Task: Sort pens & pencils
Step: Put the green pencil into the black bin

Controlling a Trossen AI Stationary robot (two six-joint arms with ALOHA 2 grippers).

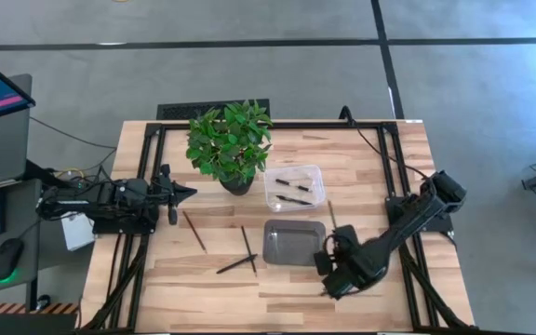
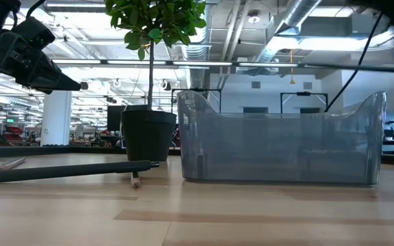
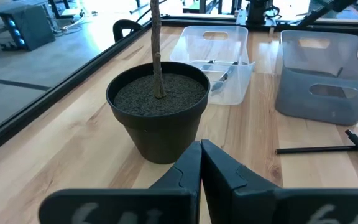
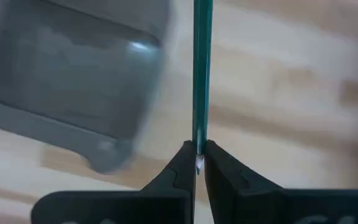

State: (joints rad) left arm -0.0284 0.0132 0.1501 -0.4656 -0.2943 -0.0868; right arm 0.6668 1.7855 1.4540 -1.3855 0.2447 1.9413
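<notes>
In the right wrist view my right gripper (image 4: 198,155) is shut on a slim green pencil (image 4: 202,68). It hovers by the near right corner of the grey tray (image 1: 294,243), seen from above as my right gripper (image 1: 328,264). My left gripper (image 1: 190,194) is shut and holds nothing, at the table's left beside the plant pot (image 3: 159,112). A brown pencil (image 1: 194,230) and two dark pens (image 1: 248,248) (image 1: 235,264) lie flat on the table left of the grey tray. The clear tray (image 1: 294,188) holds dark pens. My right gripper pinches one end of the green pencil (image 4: 199,144) between its two fingertips. The fingers point steeply down and the pencil sticks out sideways from them. Its other end lies outside the picture, so I cannot tell whether it is clear of the table.
A leafy potted plant (image 1: 231,141) stands at the far middle of the table, just left of the clear tray. A black frame (image 1: 156,130) runs around the table top. A long dark pen (image 2: 67,171) lies low in front of the pot (image 2: 148,134).
</notes>
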